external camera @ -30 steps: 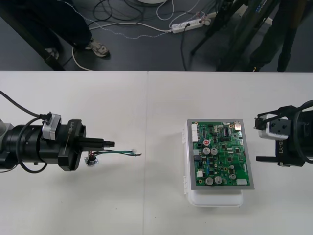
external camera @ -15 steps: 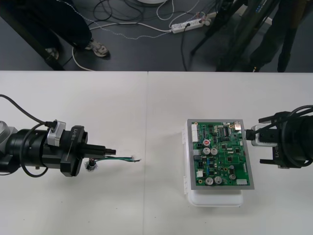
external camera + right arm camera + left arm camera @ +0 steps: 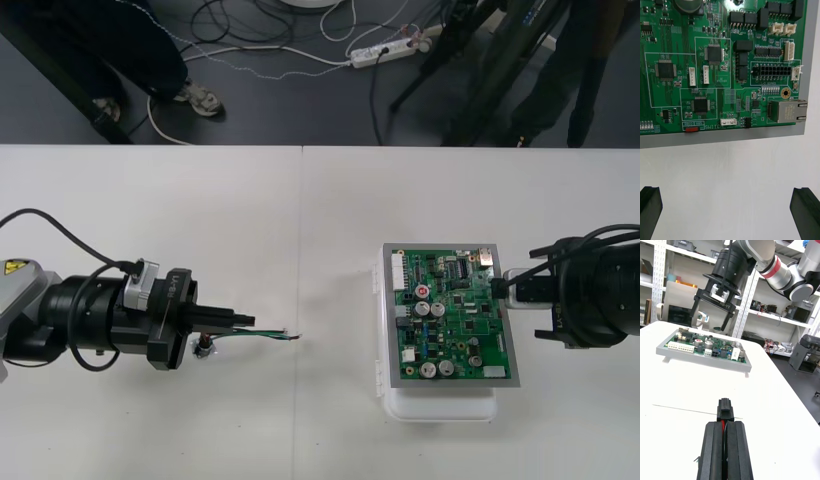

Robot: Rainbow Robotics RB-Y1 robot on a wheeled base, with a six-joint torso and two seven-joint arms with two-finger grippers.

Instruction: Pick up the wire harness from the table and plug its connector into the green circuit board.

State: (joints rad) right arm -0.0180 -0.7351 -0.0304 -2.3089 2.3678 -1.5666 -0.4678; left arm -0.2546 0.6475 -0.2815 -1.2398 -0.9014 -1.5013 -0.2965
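Holding the thin red, black and green wire harness (image 3: 270, 333) out toward the green circuit board (image 3: 450, 315).
Left black-fingered gripper (image 3: 725, 425) is clamping the wires right behind the small black plug (image 3: 725, 409) so it's pointing at the board, well apart across the pale table (image 3: 300, 220). Round metal socket (image 3: 203, 347) is probably dangling underneath. Right gripper (image 3: 711, 320) is hovering beside the board, fingers spread wide, maybe waiting to steady it.

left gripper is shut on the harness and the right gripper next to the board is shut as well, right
Not quite: the right gripper is open. The right wrist view shows its fingers far apart by the green circuit board's edge, with nothing between them. The left gripper is shut on the harness, as you said.
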